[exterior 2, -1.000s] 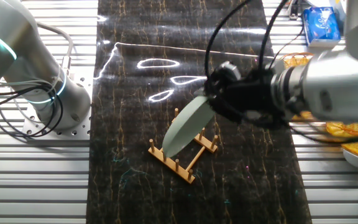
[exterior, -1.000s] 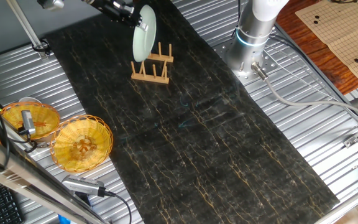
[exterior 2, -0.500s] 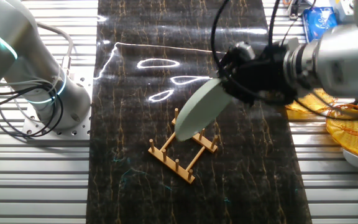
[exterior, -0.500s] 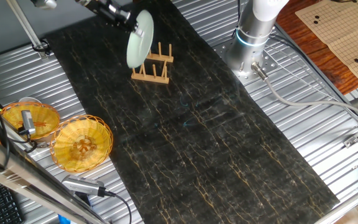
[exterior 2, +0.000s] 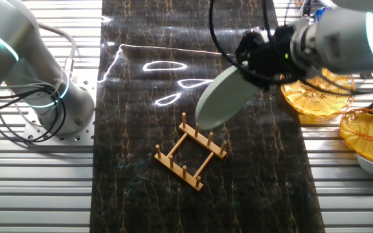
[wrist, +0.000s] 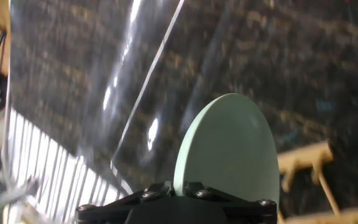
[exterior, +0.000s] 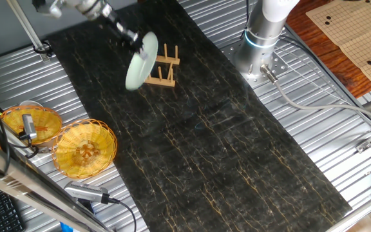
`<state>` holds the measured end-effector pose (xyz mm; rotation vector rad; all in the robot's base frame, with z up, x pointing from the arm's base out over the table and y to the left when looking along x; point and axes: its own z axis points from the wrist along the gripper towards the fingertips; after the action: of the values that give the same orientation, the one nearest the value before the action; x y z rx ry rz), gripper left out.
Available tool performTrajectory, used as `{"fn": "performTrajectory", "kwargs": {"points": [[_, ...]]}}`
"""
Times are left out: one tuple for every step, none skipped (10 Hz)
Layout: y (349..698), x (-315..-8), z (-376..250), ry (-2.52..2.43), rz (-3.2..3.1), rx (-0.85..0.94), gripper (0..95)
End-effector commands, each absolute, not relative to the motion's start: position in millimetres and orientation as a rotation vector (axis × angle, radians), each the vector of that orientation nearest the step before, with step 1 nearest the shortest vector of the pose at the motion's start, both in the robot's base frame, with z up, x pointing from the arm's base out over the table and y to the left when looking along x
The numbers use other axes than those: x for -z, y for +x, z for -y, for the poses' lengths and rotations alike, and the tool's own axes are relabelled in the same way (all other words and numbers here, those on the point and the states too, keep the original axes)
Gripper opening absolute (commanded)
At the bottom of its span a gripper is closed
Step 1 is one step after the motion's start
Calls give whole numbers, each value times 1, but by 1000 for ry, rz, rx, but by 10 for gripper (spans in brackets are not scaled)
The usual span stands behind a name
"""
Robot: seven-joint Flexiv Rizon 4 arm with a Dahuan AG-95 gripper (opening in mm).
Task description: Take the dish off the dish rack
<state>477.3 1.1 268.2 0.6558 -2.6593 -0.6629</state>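
Note:
The pale mint-green dish (exterior: 141,62) hangs tilted in the air, clear of the light-wood dish rack (exterior: 161,66), to its left in one fixed view. In the other fixed view the dish (exterior 2: 225,98) is above and right of the rack (exterior 2: 191,151), whose pegs stand bare. My gripper (exterior: 133,40) is shut on the dish's upper rim; it also shows in the other fixed view (exterior 2: 250,65). In the hand view the dish (wrist: 229,153) rises broad face on from between my jaws (wrist: 174,188), with part of the rack (wrist: 312,168) at the lower right.
Two yellow wire baskets (exterior: 85,148) (exterior: 32,125) sit on the metal slats at the left, and show at the right in the other fixed view (exterior 2: 314,94). The robot base (exterior: 261,38) stands at the far side of the dark mat (exterior: 224,148). A cable lies near the baskets.
The gripper has carried the dish away from the rack, to the left in one fixed view. The dish has moved sideways and tilted further.

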Motion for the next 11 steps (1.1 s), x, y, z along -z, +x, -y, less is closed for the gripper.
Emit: {"fn": "performTrajectory", "kwargs": {"points": [[491,-250,-34,634,2746,658,0],[493,-244,-42,628,2773,656,0],[496,-238,-52,623,2801,654,0],[498,-233,-59,612,2829,648,0],[502,-226,-67,603,2851,642,0],[506,-223,-73,598,2876,625,0],[509,-222,-78,600,2913,582,0],[511,-222,-81,614,2944,547,0],[513,-223,-82,629,2972,514,0],[514,-224,-84,636,2986,495,0],[515,-224,-84,636,2991,491,0]]}}
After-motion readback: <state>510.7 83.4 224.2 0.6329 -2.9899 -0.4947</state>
